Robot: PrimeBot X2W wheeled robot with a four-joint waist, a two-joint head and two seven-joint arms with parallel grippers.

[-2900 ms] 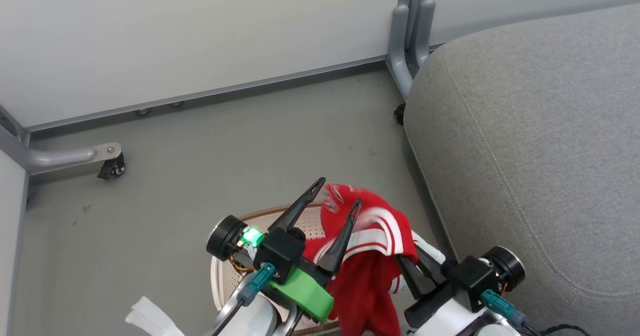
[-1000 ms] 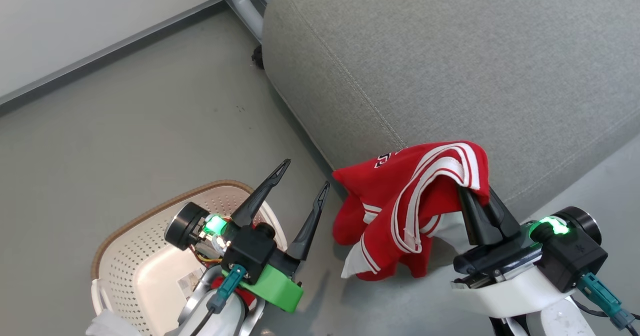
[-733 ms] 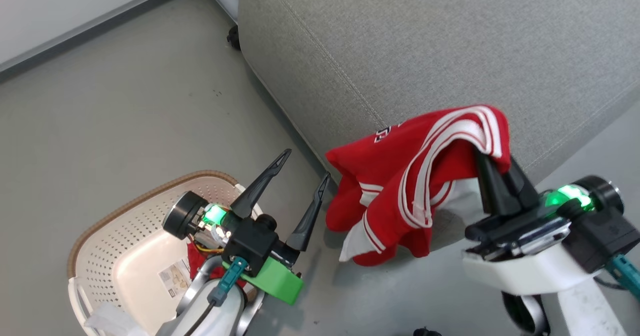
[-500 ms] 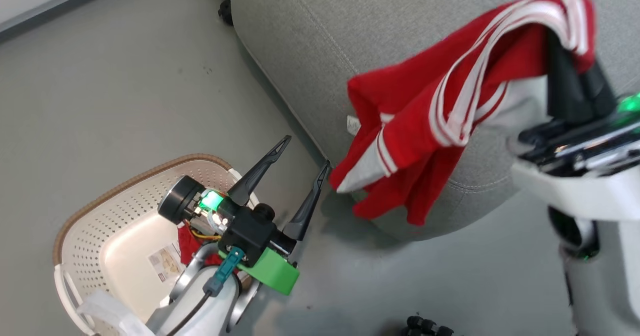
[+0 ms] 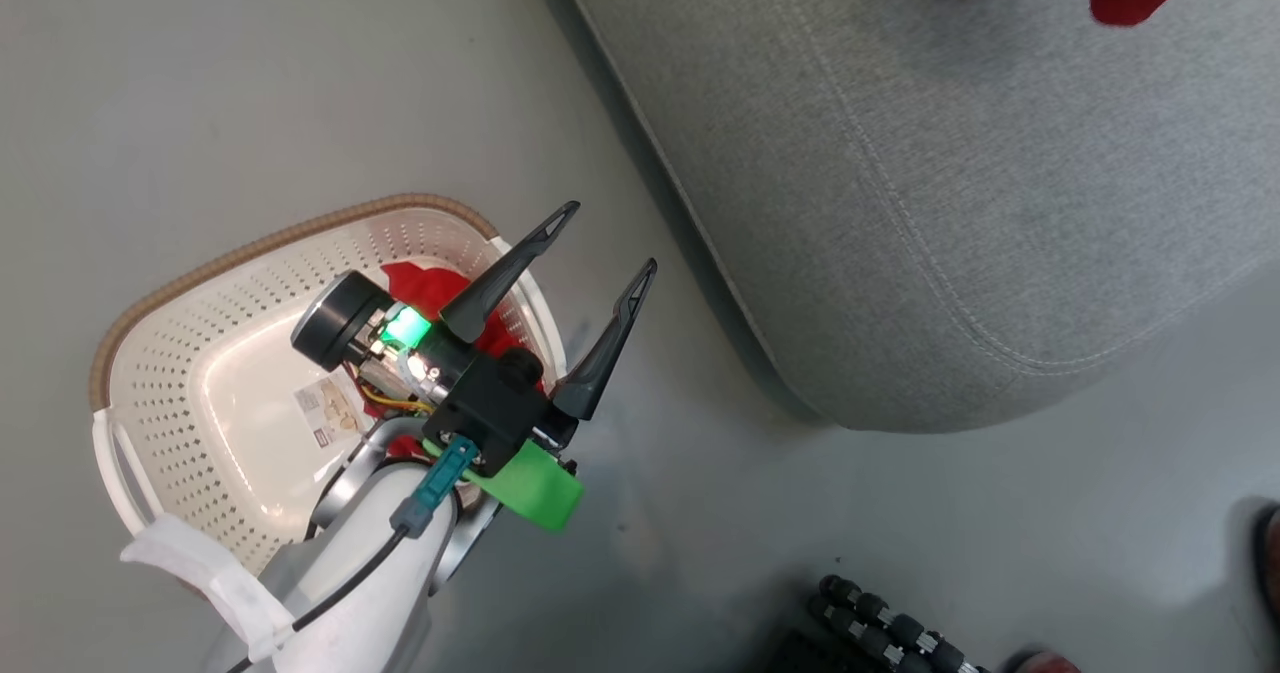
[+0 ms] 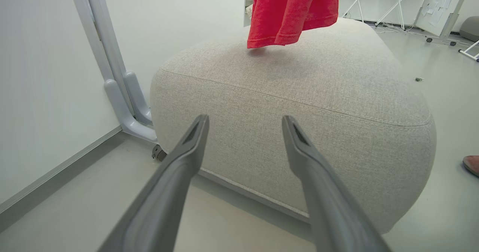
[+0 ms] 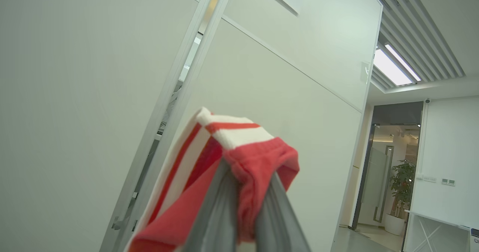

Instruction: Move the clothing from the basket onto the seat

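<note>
The step in hand looks like the delivery of the first piece. The right gripper (image 7: 249, 171) is clamped tight on a fold of the red striped garment (image 7: 239, 139), and in the left wrist view that cloth hangs at 12 o'clock, just over the top of the grey seat (image 6: 299, 94) and seemingly clear of it.

The next move probably calls for lowering the cloth until it rests on the cushion, well in from the rounded edge, and only then parting the fingers so that nothing slides to the floor (image 5: 250, 73).

The left gripper (image 5: 611, 237) hovers over the basket (image 5: 250, 249) at 8 o'clock in the head view, its jaws spread wide and holding nothing — well placed for the following pick.

By count there are:
- Two garments: the one held, and a second red garment (image 5: 425, 288) lying in the basket, partly hidden under the left wrist.
- One basket, with one paper label (image 5: 325, 418) on its bottom.
- One seat.
- Two grippers.
</note>
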